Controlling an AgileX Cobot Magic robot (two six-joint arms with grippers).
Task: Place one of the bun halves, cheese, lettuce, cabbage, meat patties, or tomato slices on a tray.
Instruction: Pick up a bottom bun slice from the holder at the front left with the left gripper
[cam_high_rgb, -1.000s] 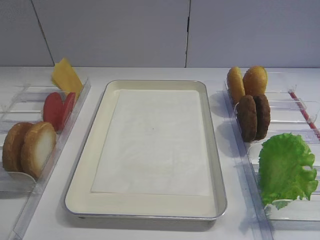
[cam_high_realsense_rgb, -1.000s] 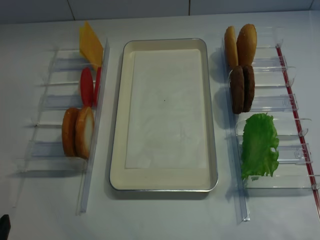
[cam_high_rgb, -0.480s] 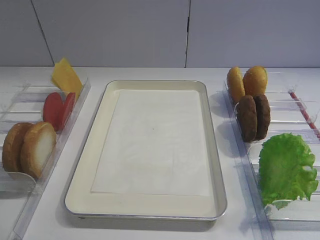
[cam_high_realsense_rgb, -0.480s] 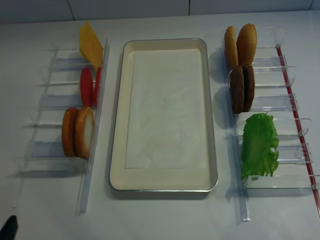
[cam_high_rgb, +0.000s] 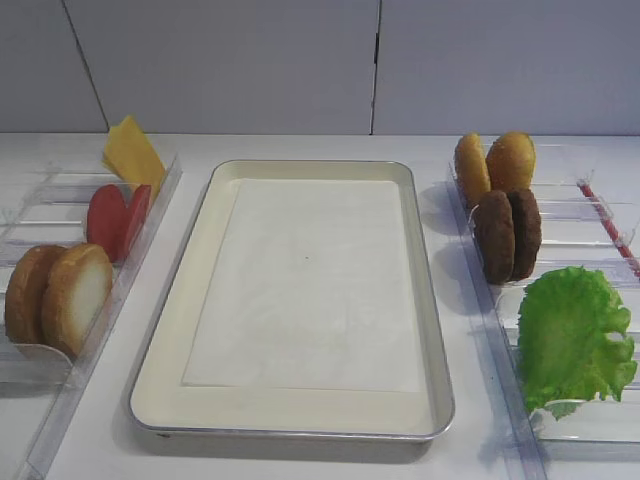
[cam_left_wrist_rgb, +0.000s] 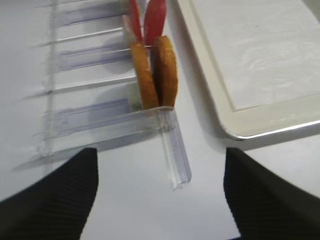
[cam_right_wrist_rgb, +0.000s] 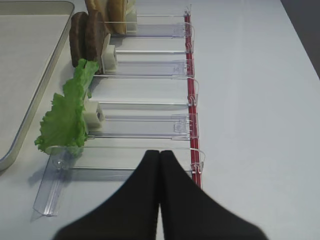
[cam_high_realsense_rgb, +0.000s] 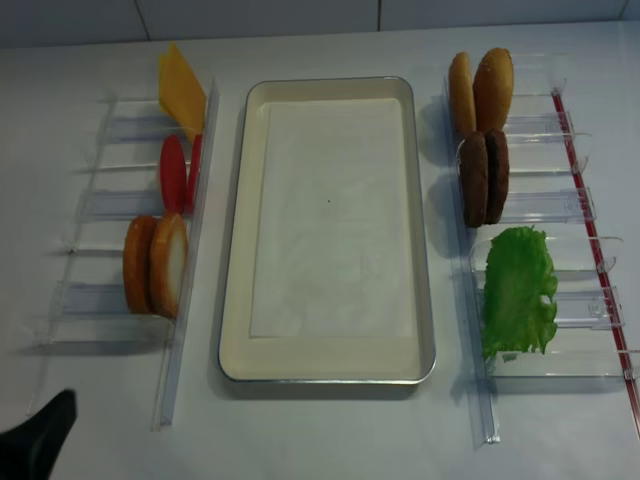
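- Landmark for us was the tray (cam_high_rgb: 170, 330), sitting in the middle with just its white paper liner (cam_high_rgb: 300, 290) inside.
- Far left of the tray, the left gripper (cam_left_wrist_rgb: 160, 195) was hanging over the bare table below the left clear rack (cam_high_realsense_rgb: 185, 330). Its fingers (cam_left_wrist_rgb: 47, 200) were spread wide with nothing between them.
- Left of the tray, all standing on edge in that rack: the cheese (cam_high_rgb: 133, 152) at the far end, the tomato slices (cam_high_rgb: 117, 220) in the middle, and nearest us the bun half (cam_high_rgb: 78, 296) with its pale cut face toward the tray, right against an all-brown bun half (cam_high_rgb: 25, 295).
- Right of the tray, in the right clear rack (cam_right_wrist_rgb: 145, 127): two golden-orange buns (cam_high_rgb: 495, 165) farthest, the meat patties (cam_high_rgb: 507, 235) next, the lettuce (cam_high_rgb: 573, 338) nearest.
- Further right, the right gripper (cam_right_wrist_rgb: 160, 156) was pinched fully together, gripping nothing, just short of the rack near the lettuce.
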